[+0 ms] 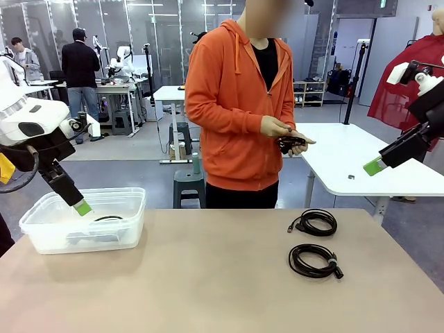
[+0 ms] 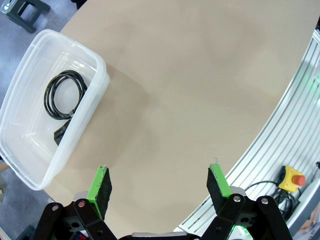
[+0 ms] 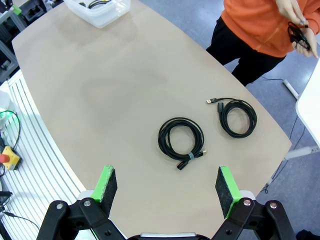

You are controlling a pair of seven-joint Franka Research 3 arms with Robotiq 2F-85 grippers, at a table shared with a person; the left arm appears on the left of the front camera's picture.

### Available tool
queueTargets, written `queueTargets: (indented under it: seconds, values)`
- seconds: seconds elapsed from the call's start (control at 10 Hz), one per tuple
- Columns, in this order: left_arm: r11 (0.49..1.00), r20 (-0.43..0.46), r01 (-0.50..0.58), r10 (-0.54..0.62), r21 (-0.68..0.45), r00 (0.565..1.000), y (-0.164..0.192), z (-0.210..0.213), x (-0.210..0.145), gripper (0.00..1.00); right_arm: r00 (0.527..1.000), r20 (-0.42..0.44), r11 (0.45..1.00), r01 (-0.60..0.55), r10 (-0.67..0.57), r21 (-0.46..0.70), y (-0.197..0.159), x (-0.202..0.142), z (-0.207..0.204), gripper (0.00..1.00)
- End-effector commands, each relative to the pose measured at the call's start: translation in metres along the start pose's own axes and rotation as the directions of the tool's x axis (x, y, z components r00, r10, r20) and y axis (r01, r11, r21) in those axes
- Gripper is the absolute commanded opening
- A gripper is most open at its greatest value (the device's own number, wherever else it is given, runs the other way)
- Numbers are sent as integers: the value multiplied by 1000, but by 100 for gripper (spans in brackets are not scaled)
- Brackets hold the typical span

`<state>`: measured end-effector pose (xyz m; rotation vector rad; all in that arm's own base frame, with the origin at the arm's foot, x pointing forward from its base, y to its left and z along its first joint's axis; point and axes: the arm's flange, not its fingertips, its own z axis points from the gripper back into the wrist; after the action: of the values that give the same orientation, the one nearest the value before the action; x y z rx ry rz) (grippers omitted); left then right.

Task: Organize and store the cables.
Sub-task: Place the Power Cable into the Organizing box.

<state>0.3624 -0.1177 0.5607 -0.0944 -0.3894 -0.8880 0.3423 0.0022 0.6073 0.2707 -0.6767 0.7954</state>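
Observation:
Two cables lie coiled on the table's right half, one nearer the person (image 1: 313, 222) (image 3: 239, 116) and one nearer me (image 1: 313, 261) (image 3: 181, 140). A third coiled cable (image 2: 65, 94) (image 1: 108, 218) rests inside the clear plastic bin (image 1: 55, 237) (image 2: 102, 75). A person in an orange hoodie stands at the far side and holds another black cable (image 1: 291, 143) (image 3: 299, 34) in both hands. My left gripper (image 1: 82, 206) (image 2: 159, 187) hangs open beside the bin with nothing in it. High over the right edge, my right gripper (image 1: 374, 166) (image 3: 167, 187) is open and empty above the two loose coils.
The bin (image 3: 107, 17) stands at the table's left end. A white table (image 1: 361, 159) stands behind the person. A red emergency button (image 2: 292, 179) sits off the table edge by the ribbed rail. The tabletop between bin and coils is bare.

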Motion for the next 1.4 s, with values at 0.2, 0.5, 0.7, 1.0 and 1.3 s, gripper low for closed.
queueTargets:
  seconds: [0.2, 0.5, 0.7, 1.0, 1.3]
  values:
    - [1000, -19, -14, 14, -2, 1000, -1, 4, 0, 96, 1000, 1, 1000, -4, 4, 4, 0, 0, 0, 100]
    - [1000, -19, -14, 14, -2, 1000, -1, 4, 0, 96, 1000, 1, 1000, -4, 4, 4, 0, 0, 0, 100]
    - [1000, -19, -14, 14, -2, 1000, -1, 4, 0, 96, 1000, 1, 1000, -4, 4, 4, 0, 0, 0, 100]
    - [1000, -19, -14, 14, -2, 1000, -1, 4, 0, 96, 1000, 1, 1000, -4, 4, 4, 0, 0, 0, 100]
    - [1000, -19, -14, 14, -2, 1000, -1, 4, 0, 96, 1000, 1, 1000, -4, 4, 4, 0, 0, 0, 100]
